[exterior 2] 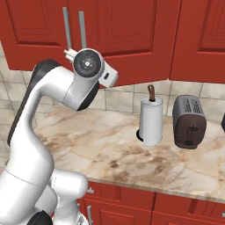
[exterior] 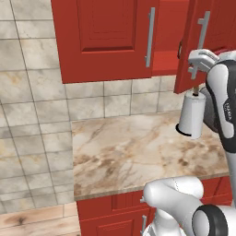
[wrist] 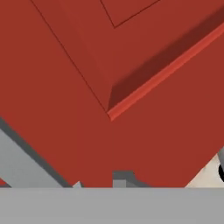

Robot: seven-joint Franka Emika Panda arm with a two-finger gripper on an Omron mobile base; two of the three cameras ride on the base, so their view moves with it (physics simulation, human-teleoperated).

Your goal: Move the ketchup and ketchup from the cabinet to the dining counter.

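Note:
The red cabinet point(exterior: 106, 37) hangs over the worktop. Its left door is closed and its right door point(exterior: 189, 46) stands ajar, baring a strip of red inner shelf point(exterior: 165, 62). My gripper point(exterior: 192, 68) is at the lower end of the right door's silver bar handle point(exterior: 203, 25), shut on it. From the right, the gripper point(exterior 2: 68, 53) sits just below the two handles point(exterior 2: 81, 26). The hand view shows the door panel close up, with the grey handle point(wrist: 19, 153) at lower left. The ketchup bottles are hidden. A dark sliver point(exterior: 179, 49) shows in the gap; I cannot tell what it is. The dining counter is out of view.
A white paper-towel roll point(exterior: 192, 115) stands on the marbled worktop point(exterior: 129, 147) backed by tiles, just under the open door. A dark toaster point(exterior 2: 189, 121) sits to its right. Red drawer units point(exterior 2: 132, 204) run below the worktop edge.

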